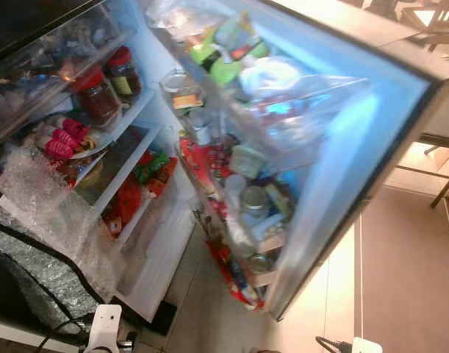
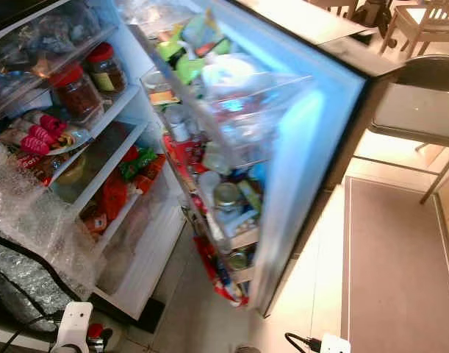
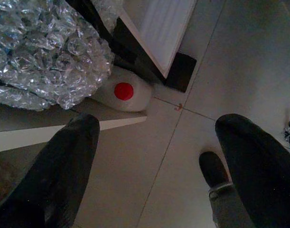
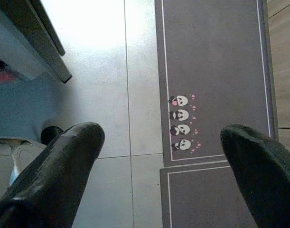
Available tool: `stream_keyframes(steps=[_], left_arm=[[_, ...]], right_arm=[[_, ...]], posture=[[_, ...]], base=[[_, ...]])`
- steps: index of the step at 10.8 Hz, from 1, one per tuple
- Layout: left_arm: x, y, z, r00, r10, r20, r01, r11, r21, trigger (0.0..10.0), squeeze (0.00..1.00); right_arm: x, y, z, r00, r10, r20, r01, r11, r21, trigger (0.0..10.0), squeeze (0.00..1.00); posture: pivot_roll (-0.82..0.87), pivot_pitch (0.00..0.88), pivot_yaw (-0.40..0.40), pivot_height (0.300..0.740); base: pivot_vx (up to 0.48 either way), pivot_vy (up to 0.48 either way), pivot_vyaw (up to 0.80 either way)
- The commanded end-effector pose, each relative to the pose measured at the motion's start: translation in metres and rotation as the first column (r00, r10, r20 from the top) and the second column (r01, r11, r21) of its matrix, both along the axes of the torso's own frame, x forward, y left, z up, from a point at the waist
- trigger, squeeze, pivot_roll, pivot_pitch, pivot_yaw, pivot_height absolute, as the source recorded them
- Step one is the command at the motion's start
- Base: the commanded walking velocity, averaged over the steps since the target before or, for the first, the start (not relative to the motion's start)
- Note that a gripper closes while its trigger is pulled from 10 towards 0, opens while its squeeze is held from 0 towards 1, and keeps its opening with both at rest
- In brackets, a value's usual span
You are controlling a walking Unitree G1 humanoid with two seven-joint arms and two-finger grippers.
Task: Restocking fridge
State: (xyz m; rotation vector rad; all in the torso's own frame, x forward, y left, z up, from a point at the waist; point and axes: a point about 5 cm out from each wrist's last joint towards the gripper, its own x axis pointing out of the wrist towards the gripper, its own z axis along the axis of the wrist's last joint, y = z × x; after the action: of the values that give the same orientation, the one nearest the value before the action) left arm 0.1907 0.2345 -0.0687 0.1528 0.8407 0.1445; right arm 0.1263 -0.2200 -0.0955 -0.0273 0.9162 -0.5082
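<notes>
The fridge stands open before me. Its door [image 1: 356, 154] swings out to the right, its racks packed with jars, cans and packets [image 1: 253, 198]. Inside, shelves [image 1: 132, 110] hold two red-lidded jars [image 1: 99, 95], a plate of red-wrapped items [image 1: 62, 138] and orange and green packets [image 1: 147, 173]. Bubble wrap [image 1: 40, 213] lies low at the left by the fridge. My left gripper [image 3: 156, 142] hangs open over the tiled floor near a white object with a red cap [image 3: 124, 91]. My right gripper [image 4: 159, 147] hangs open above the floor and a grey mat [image 4: 211, 76].
A grey mat [image 2: 397, 265] with a panda print [image 4: 180, 121] covers the floor to the right. A chair [image 2: 415, 103] stands beyond the door. My left gripper and its cable show at the lower left. Tiled floor [image 1: 209, 309] stretches in front of the fridge.
</notes>
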Motion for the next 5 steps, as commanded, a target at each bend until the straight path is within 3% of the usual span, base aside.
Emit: stream_keyframes(steps=[1,4,5], left_arm=[[-0.006,0.004,-0.003,0.999,0.022,-0.028,-0.021,1.0,0.006,10.0,0.0],[-0.006,0.004,-0.003,0.999,0.024,-0.03,-0.023,1.0,0.008,10.0,0.0],[-0.018,0.024,-0.003,0.991,0.118,-0.061,-0.114,0.992,0.061,10.0,0.0]], right_arm=[[-0.006,0.003,-0.003,0.999,-0.02,-0.024,0.021,1.0,0.015,10.0,0.0],[-0.006,0.003,-0.003,0.999,-0.021,-0.027,0.021,1.0,0.012,10.0,0.0],[-0.006,-0.016,0.005,0.997,0.021,0.072,-0.02,1.0,-0.011,10.0,0.0]], posture=[[-0.28,0.1,0.068,0.74],[-0.28,0.1,0.068,0.74],[-0.26,0.089,0.064,0.74]], base=[[0.0,0.0,0.0],[0.0,0.0,0.0],[0.0,0.0,0.0]])
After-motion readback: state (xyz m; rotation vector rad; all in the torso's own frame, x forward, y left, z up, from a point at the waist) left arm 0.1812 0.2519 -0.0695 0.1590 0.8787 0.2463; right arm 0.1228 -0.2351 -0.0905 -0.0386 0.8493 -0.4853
